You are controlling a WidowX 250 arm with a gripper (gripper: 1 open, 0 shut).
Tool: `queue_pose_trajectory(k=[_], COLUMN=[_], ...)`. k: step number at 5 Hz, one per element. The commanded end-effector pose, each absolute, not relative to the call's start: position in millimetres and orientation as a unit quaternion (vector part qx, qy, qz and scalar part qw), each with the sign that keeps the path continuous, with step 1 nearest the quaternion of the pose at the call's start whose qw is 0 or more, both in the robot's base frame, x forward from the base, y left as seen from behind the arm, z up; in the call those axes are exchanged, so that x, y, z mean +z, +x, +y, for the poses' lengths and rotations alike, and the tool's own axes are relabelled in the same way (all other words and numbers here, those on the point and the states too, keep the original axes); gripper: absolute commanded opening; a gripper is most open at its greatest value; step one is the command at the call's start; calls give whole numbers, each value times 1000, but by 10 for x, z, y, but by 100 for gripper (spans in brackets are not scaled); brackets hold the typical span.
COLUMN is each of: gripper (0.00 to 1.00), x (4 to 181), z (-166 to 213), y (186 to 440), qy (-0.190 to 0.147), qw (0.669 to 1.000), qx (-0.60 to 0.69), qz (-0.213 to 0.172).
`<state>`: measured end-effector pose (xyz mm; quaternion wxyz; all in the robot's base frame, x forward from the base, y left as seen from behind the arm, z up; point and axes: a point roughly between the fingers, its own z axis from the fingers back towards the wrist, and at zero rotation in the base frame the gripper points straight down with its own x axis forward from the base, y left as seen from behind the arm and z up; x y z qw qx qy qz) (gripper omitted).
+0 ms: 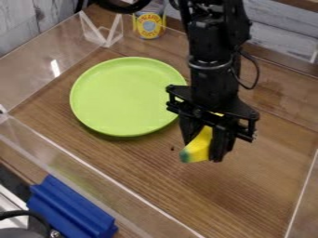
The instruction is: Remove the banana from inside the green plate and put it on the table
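My black gripper point(203, 147) points almost straight down, just right of the green plate point(118, 93). It is shut on the banana point(194, 149), whose yellow body and greenish lower tip poke out between the fingers. The banana hangs low over the brown wood-grain table point(267, 177), outside the plate's rim; I cannot tell whether its tip touches the wood. The plate is bare and lies flat at centre left.
A yellow-labelled can point(149, 24) stands at the back. Clear acrylic walls point(74, 177) run along the table's edges, with a folded acrylic stand point(102, 33) at the back left. A blue block point(69, 212) lies outside the front wall.
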<state>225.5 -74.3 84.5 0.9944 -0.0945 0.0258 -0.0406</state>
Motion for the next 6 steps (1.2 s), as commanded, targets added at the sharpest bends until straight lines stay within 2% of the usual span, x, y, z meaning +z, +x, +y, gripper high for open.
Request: queue_pose_trajectory(k=[1, 3, 4, 5, 6], gripper=[0, 0, 100, 100, 100], x=[889, 846, 825, 865, 831], z=[-728, -719, -719, -691, -676], y=[2293, 2299, 2299, 2304, 2307], qy=[-101, -105, -108, -106, -103], qw=[994, 993, 993, 993, 994], qx=[-39, -40, -38, -37, -39], qz=[13, 17, 21, 24, 25])
